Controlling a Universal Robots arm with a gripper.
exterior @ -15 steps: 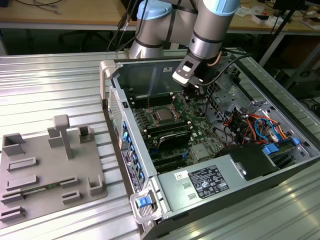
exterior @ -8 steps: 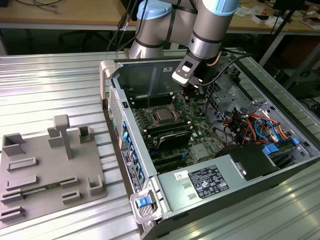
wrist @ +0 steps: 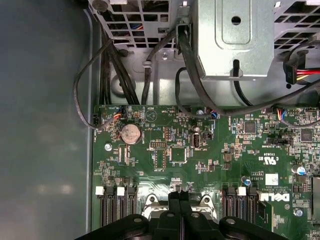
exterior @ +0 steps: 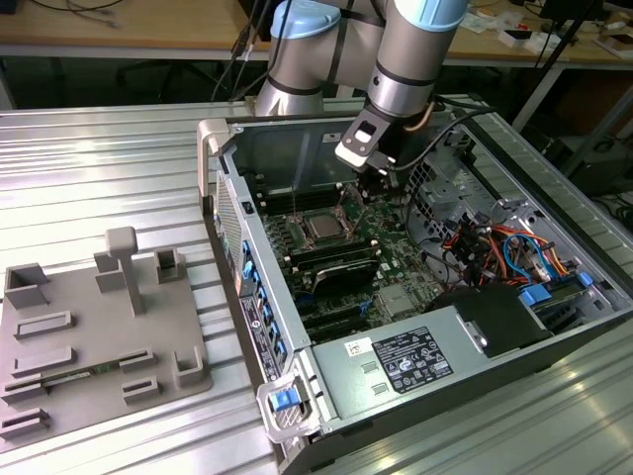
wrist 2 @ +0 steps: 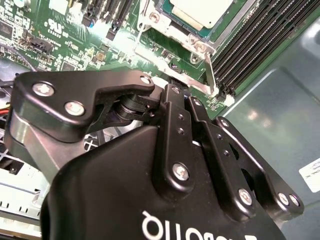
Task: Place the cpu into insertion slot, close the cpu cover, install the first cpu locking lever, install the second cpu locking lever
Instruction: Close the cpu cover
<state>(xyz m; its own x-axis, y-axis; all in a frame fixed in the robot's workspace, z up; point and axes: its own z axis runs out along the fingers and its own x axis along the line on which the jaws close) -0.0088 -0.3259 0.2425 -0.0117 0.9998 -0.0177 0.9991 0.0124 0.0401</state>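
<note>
The grey ribbed desk (exterior: pixel 119 148) carries an open computer case (exterior: pixel 247 287), and the arm (exterior: pixel 415 59) reaches down into it over the green circuit board (wrist: pixel 200 165). The pincer (wrist: pixel 178 195) hangs just above the board at the edge of the slot (wrist: pixel 150 204). Its 2 fingers (wrist: pixel 172 202) are pressed together, with nothing visible between them.

The cover (wrist 2: pixel 176 34) stands raised beside the cpu (wrist 2: pixel 200 10), which lies in the slot with its silver face up. Its thin silvery free edge is close to the fingertips.

The likely trouble is the raised cover: its edge is narrow, so a push slightly off its line could let the tips slide off and strike the small parts on the board. If the cover does not close fully flat, forcing a lever could jam it or load the cpu unevenly.
</note>
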